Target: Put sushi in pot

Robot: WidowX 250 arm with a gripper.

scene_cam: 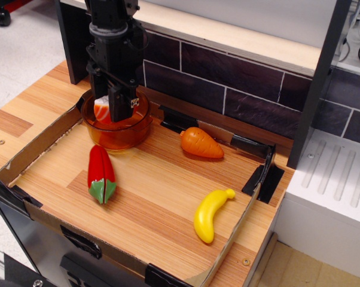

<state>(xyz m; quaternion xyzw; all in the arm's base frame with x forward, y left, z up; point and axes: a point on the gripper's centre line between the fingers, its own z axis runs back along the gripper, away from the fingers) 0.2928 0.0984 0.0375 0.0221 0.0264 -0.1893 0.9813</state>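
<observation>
Black fingers (121,106) reach down into the pot (117,128), closed around the sushi (102,110), which sits inside the rim. A pepper (101,174) lies on the surface just below them.
</observation>
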